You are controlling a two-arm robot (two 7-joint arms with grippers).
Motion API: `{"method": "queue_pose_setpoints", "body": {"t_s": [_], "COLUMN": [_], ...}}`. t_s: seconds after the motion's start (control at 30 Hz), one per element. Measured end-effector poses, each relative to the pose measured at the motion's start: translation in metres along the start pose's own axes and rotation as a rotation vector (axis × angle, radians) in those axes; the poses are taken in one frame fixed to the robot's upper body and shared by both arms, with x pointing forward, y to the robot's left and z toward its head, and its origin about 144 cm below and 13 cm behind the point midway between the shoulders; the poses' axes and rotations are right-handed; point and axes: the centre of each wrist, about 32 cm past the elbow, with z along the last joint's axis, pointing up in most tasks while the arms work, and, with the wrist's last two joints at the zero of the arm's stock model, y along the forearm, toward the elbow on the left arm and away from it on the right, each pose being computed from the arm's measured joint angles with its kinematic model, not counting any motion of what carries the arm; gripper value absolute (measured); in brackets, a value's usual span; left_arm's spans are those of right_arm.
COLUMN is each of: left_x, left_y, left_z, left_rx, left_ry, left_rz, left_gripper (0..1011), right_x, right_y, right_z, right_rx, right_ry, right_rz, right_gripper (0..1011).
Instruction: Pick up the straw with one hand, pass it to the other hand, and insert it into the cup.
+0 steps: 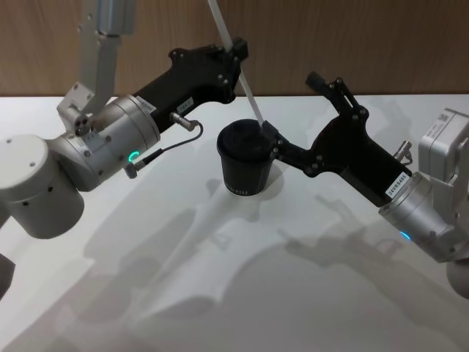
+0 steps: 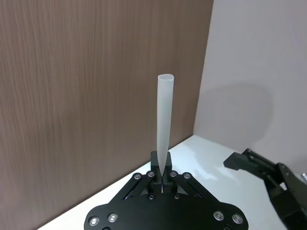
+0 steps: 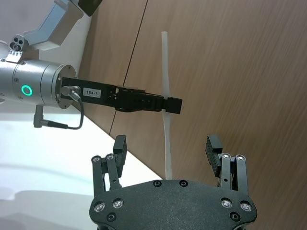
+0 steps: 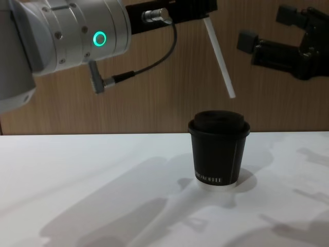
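Black and slim, the left gripper (image 1: 238, 51) sits at the upper middle of the head view. Its fingers are pressed together on the straw (image 1: 248, 86), pinching it partway along its length. In the left wrist view the fingertips (image 2: 156, 160) clamp the white tube low in the frame, and its open round end rises to the centre.

The straw is tilted. In the chest view it slants from the top edge down to the right. Its lower end hangs in the air above the right side of the lid of the cup (image 4: 218, 149), not touching it. The cup stands upright on the white table (image 4: 77, 170), centre right of that frame.

A green ring (image 4: 99, 38) glows on the left arm's silver body at the upper left.

The right gripper (image 1: 297, 110) is right of centre in the head view, its fingers spread wide and gripping nothing. The chest view puts it at the upper right, higher than the cup and apart from it. In the right wrist view the two spread fingers stand on either side of the straw without touching it. A brown wood wall (image 1: 381, 37) runs behind.
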Motion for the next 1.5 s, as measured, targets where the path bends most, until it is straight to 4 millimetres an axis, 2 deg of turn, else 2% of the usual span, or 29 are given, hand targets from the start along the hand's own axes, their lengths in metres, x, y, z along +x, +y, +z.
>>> {"method": "queue_pose_setpoints", "body": {"t_s": [0.8, 1.5], "left_x": [0.002, 0.008], "left_y": [-0.013, -0.016], "left_z": [0.014, 0.012], "left_rx": [0.097, 0.123], "left_ry": [-0.165, -0.201], "left_rz": [0.016, 0.031], "left_gripper": [7, 7], "right_x": [0.0, 0.0], "right_y": [0.0, 0.0], "right_z": [0.0, 0.0], "right_rx": [0.0, 0.0], "right_ry": [0.0, 0.0], "right_rz": [0.0, 0.0], "right_gripper": [1001, 1001]}}
